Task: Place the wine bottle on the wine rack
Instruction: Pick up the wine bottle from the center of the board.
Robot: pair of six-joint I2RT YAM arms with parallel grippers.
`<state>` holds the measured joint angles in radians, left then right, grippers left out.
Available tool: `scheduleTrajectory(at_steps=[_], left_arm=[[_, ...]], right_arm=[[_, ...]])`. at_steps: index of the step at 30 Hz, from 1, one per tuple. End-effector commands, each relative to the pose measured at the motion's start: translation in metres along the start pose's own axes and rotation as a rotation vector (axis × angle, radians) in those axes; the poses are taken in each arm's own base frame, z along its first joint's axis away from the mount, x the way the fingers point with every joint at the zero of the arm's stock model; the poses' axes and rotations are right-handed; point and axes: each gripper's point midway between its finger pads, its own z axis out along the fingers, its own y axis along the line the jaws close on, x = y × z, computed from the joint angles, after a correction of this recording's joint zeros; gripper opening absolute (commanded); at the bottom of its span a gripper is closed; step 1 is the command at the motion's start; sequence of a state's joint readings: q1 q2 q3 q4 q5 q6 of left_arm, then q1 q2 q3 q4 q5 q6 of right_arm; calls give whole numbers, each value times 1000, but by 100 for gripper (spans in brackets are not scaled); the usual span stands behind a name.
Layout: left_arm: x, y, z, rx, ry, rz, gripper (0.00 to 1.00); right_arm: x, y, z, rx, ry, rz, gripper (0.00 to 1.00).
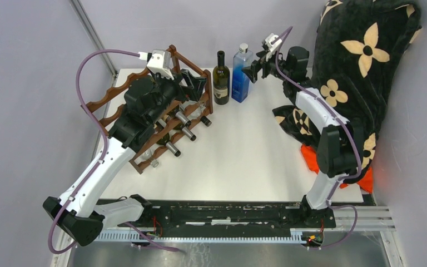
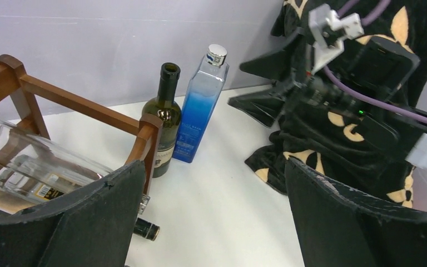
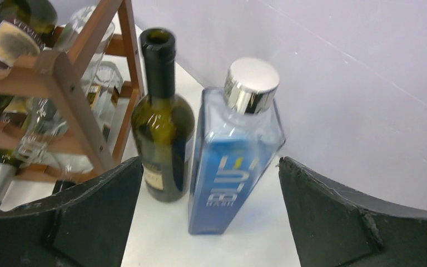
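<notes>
The wine bottle [image 1: 221,78] is dark green with an open neck and stands upright on the white table, just right of the wine rack [image 1: 144,78]. The right wrist view shows the wine bottle [image 3: 164,128] beside the rack's post [image 3: 72,83]. My right gripper [image 1: 254,65] hovers open just right of a square blue bottle [image 1: 241,72]; that gripper [image 3: 210,161] faces the blue bottle [image 3: 236,150], touching nothing. My left gripper [image 1: 195,84] is open over the rack's right end. In its own view the left gripper [image 2: 212,163] is empty, with the wine bottle [image 2: 164,119] ahead.
Several bottles [image 1: 180,119] lie in the rack, necks pointing toward the table's middle. A black blanket with cream flowers [image 1: 367,67] is heaped at the right, over an orange cloth [image 1: 317,158]. Grey walls close the back and sides.
</notes>
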<state>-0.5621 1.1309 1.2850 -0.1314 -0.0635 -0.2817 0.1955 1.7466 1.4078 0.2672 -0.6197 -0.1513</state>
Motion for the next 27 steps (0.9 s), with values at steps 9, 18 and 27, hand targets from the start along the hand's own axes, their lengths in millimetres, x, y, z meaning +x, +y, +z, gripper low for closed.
scheduleTrajectory(at_steps=[9, 18, 27], left_arm=[[-18, -8, -12, 26, -77, -107, 100], [-16, -13, -1, 55, -58, -94, 100], [-2, -19, 3, 100, -17, -81, 100]], right_arm=[[-8, -47, 45, 79, 31, 27, 98], [10, -37, 70, -38, 21, 85, 98], [10, -25, 76, -112, -36, 87, 79]])
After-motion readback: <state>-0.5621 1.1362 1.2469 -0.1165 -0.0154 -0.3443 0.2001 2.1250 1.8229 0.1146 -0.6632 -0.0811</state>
